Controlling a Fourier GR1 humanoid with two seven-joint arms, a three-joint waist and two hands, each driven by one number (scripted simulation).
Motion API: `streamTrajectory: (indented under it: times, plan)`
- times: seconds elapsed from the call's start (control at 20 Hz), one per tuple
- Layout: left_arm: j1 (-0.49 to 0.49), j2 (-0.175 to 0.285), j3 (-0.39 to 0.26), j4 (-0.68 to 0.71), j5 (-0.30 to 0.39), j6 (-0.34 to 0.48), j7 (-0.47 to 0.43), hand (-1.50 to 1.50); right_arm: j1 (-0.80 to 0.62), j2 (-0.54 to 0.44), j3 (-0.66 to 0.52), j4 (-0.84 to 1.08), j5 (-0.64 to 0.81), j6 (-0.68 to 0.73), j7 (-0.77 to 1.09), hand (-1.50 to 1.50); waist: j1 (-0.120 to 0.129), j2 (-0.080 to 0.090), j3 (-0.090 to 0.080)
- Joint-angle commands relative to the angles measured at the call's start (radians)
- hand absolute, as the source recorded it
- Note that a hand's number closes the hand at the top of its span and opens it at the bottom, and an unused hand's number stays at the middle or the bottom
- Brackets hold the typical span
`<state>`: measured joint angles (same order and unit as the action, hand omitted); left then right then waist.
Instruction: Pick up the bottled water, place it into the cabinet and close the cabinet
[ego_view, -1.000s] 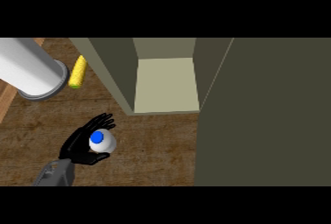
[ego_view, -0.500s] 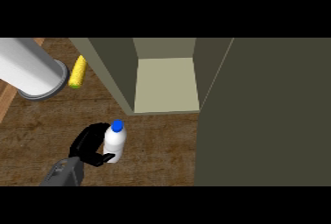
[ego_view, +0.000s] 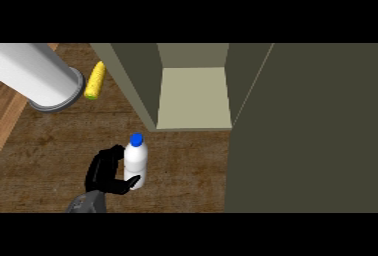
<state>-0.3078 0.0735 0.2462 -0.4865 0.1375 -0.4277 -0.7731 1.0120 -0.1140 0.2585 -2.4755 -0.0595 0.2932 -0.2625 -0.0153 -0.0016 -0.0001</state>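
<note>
Left black hand (ego_view: 103, 172) clamped round white plastic water bottle with blue cap (ego_view: 135, 160), over brown wooden counter (ego_view: 44, 145) toward near edge, just short of open olive cabinet (ego_view: 193, 97). Advice: hold bottle upright, steer between side walls, clear shelf lip.

The bottled water (ego_view: 135, 162) is in front of the cabinet (ego_view: 193, 97).
</note>
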Motion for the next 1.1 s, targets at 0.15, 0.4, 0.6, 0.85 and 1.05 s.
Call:
streamTrajectory:
  times: [0.15, 0.4, 0.6, 0.85, 1.05]
  plan:
    - [0.023, -0.072, -0.083, -0.062, 0.083, 0.14, -0.104, 1.5, 0.022, -0.025, -0.023, -0.146, -0.082, -0.003, 0.103, -1.5, 0.006, -0.002, 0.0]
    - [0.043, -0.073, -0.207, -0.105, 0.186, 0.173, -0.074, 1.5, 0.064, -0.011, 0.032, -0.123, -0.035, -0.001, 0.072, -1.5, -0.002, -0.003, 0.0]
    - [0.008, -0.073, -0.344, -0.279, 0.29, 0.314, 0.116, 1.5, 0.001, -0.019, -0.004, -0.136, -0.091, -0.009, 0.111, -1.5, 0.008, -0.005, 0.001]
    - [-0.001, -0.073, -0.491, -0.432, 0.358, 0.483, 0.183, 1.5, -0.031, 0.018, 0.043, -0.065, -0.008, -0.029, 0.09, -1.5, 0.005, -0.003, 0.0]
    - [-0.056, -0.073, -0.53, -0.508, 0.29, 0.628, 0.231, 1.5, 0.002, -0.01, -0.046, -0.047, -0.096, 0.004, 0.033, -1.5, 0.003, -0.004, 0.001]
